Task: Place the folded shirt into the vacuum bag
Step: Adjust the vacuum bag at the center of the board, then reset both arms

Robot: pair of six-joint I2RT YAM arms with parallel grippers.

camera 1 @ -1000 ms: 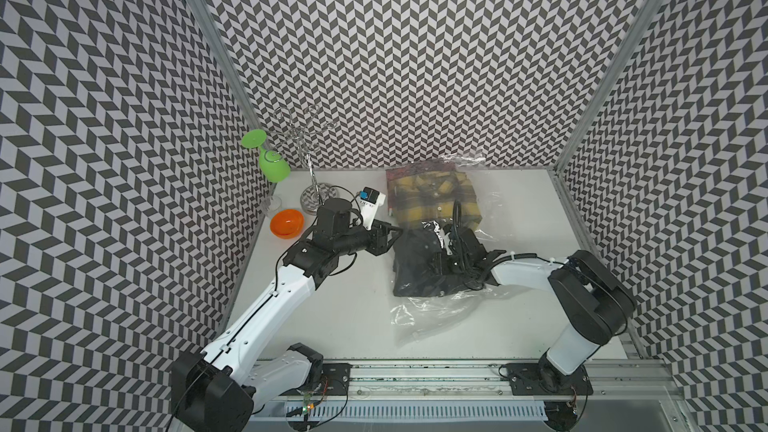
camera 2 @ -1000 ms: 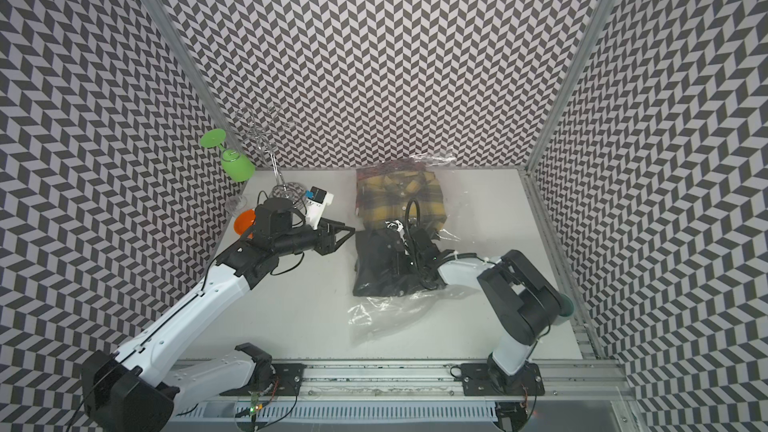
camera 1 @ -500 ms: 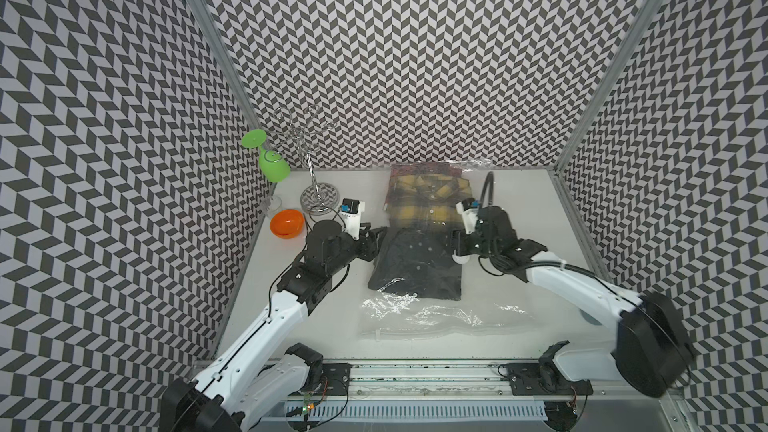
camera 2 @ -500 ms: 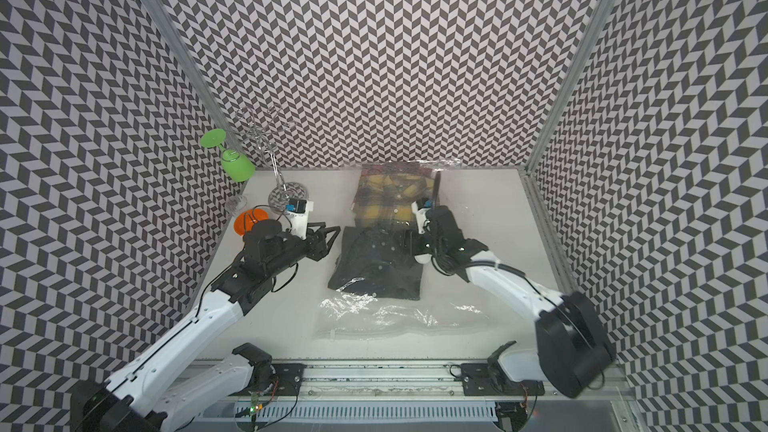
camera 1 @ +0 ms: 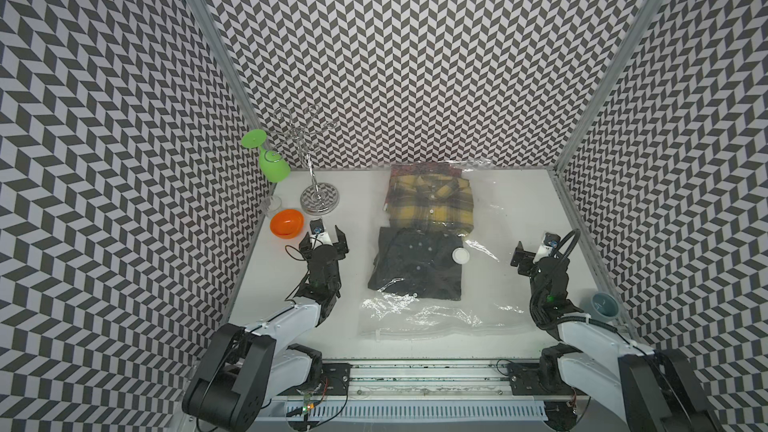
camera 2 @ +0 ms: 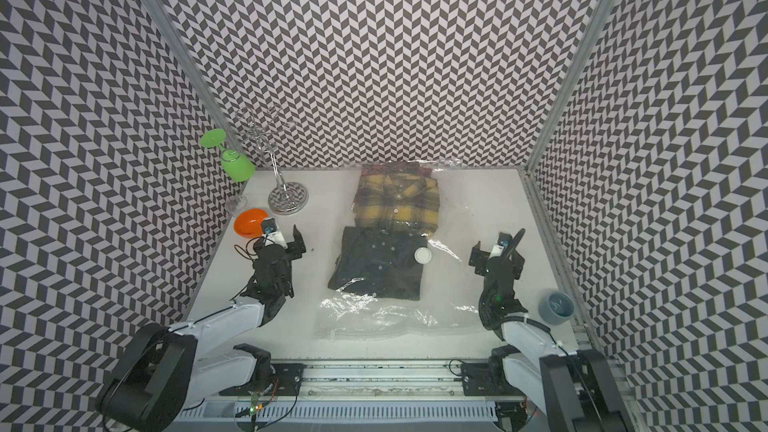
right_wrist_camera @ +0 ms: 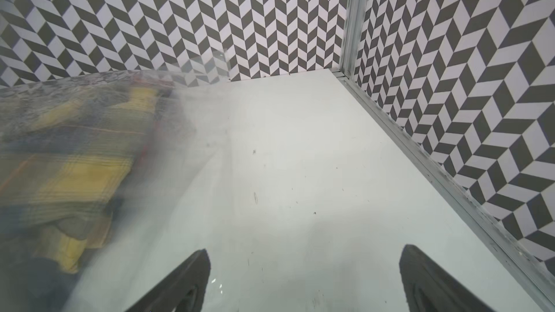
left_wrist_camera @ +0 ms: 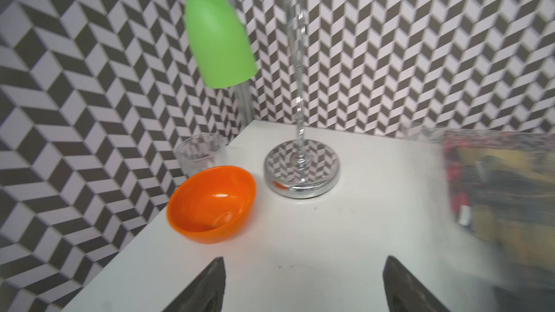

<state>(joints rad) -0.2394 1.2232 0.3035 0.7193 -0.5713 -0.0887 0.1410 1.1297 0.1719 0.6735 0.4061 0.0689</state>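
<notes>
In both top views the vacuum bag [camera 1: 436,317] [camera 2: 395,317] lies flat in the middle of the table, with its whitish zip edge toward the front. The dark folded shirt [camera 1: 415,268] [camera 2: 374,268] lies under its plastic, and the round white valve cap [camera 1: 460,256] sits over the shirt. A yellow plaid shirt [camera 1: 430,201] lies deeper in the bag. My left gripper [camera 1: 324,238] [left_wrist_camera: 304,258] stands open and empty to the left of the bag. My right gripper [camera 1: 538,257] [right_wrist_camera: 306,249] stands open and empty to its right, over the bag's edge.
An orange bowl [camera 1: 286,223] [left_wrist_camera: 211,204] and a clear glass [left_wrist_camera: 199,154] sit just beyond the left gripper. A chrome rack [camera 1: 320,199] holds a hanging green glass [camera 1: 274,166]. A grey-blue cup [camera 1: 604,304] stands by the right wall rail.
Both arms drew back from the dark shirt to the sides of the bag, and both pairs of jaws opened wider. The shirt stayed flat inside the bag.
</notes>
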